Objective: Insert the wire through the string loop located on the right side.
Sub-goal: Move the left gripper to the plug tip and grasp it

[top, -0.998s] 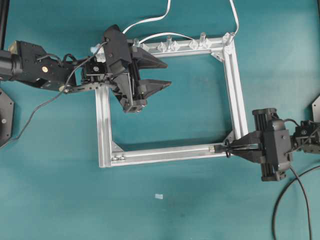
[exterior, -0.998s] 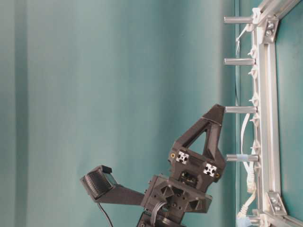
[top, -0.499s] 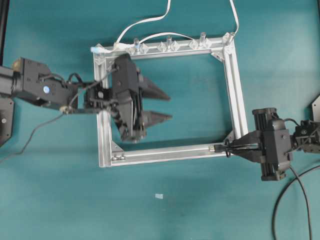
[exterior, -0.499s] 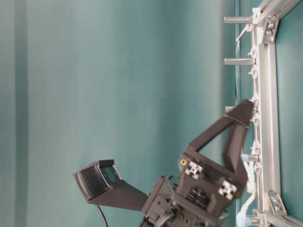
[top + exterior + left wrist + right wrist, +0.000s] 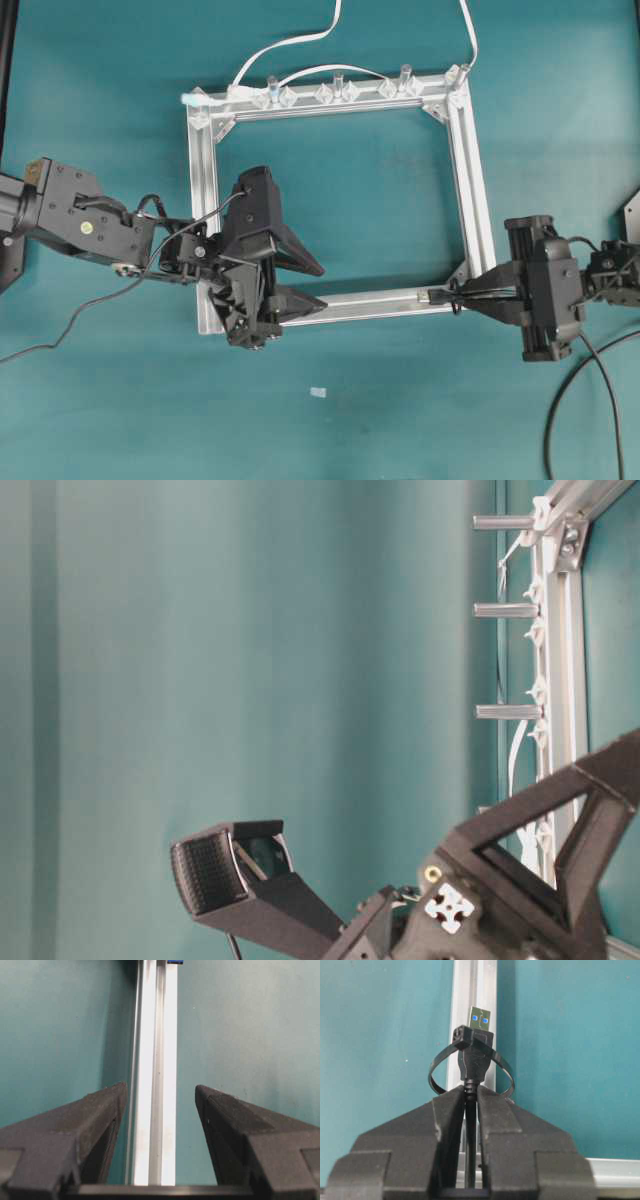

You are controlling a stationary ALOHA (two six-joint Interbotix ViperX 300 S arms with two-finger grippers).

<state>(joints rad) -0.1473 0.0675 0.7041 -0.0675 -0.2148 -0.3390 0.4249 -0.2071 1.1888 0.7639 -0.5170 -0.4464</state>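
Observation:
My right gripper [image 5: 471, 1091] is shut on the wire [image 5: 471, 1067], a thin black cable whose plug ends in a metallic tip [image 5: 479, 1016]. The string loop [image 5: 434, 1071] arcs out on both sides of the plug body, and its strap crosses over the plug; the tip shows past it. All this lies above the silver frame [image 5: 470, 990]. Seen from overhead, the right gripper [image 5: 463, 297] is at the frame's [image 5: 475, 200] lower right corner, with the plug [image 5: 436, 296] over the bottom bar. My left gripper [image 5: 321, 287] [image 5: 161, 1089] is open, straddling the bottom bar [image 5: 156, 1050] near the left corner without touching it.
White cables [image 5: 300, 42] run off from the frame's top bar, where clear clips and posts [image 5: 340, 92] stand in a row. A small white scrap [image 5: 318, 392] lies on the teal table below the frame. The right arm's black cable [image 5: 560, 410] trails at the lower right.
My left arm has swung from the frame's upper left corner down to the bottom bar, its gripper staying open. The right gripper and the wire have not moved.

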